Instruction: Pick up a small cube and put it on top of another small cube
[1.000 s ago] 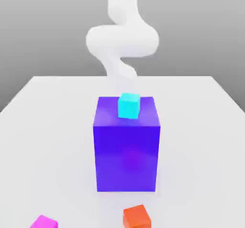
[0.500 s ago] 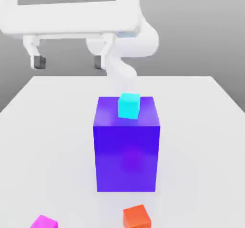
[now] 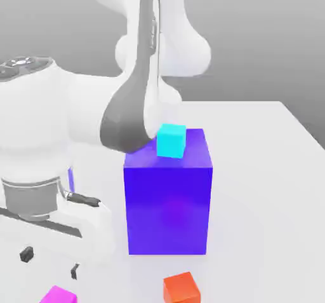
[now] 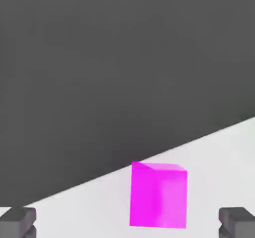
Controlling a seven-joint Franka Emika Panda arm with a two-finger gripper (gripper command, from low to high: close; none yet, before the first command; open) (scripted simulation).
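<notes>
Jaws [image 4: 127, 222] spread wide above small magenta cube [image 4: 158, 195]; cyan cube [image 3: 171, 140] on top of big blue-violet block [image 3: 167, 209]

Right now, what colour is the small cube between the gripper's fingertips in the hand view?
Magenta; the cube shows best in the hand view.

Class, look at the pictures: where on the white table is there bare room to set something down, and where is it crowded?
Bare table lies on the exterior view's right of the blue block, and between the magenta cube and orange cube. It's crowded around the magenta cube, where the open gripper hovers.
</notes>
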